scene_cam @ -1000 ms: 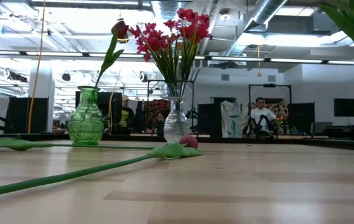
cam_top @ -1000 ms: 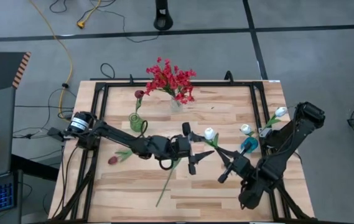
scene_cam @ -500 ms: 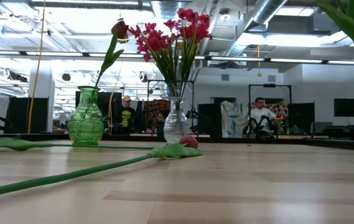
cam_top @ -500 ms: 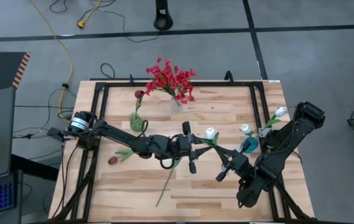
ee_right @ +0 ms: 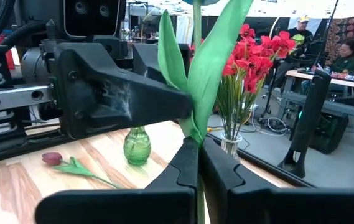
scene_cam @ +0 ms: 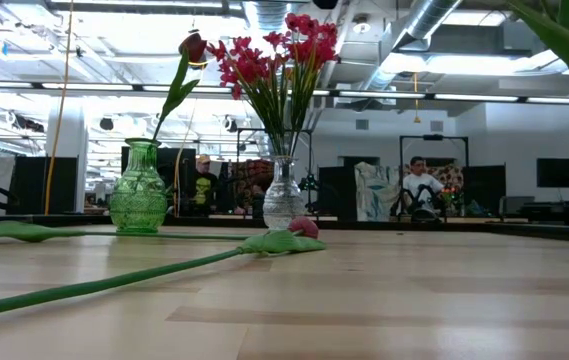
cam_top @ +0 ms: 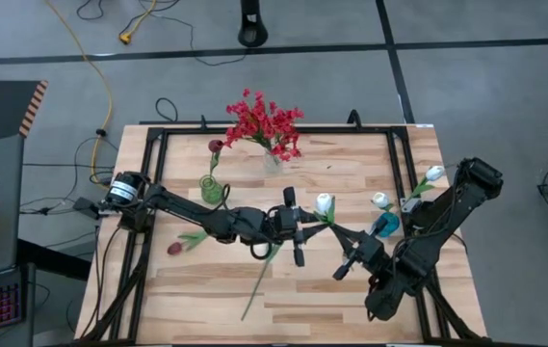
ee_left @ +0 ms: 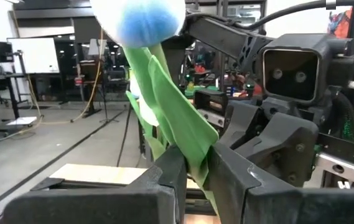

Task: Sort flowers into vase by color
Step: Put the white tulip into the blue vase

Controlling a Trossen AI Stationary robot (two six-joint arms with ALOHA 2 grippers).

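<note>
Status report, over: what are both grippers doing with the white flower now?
Left gripper and right gripper both shut on white tulip, mid-table. Maroon bud lies loose on table. Nothing in the way.

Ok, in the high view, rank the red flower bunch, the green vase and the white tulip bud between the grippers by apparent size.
1. red flower bunch, clearly largest.
2. green vase.
3. white tulip bud, smallest, though held above the table, so nearer the camera.

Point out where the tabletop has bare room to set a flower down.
Free: the near strip of the table below the loose green stem, and the far right corner beyond the white tulip. Crowded: mid-table, where the left gripper and right gripper meet on that tulip, and around the green vase.
</note>
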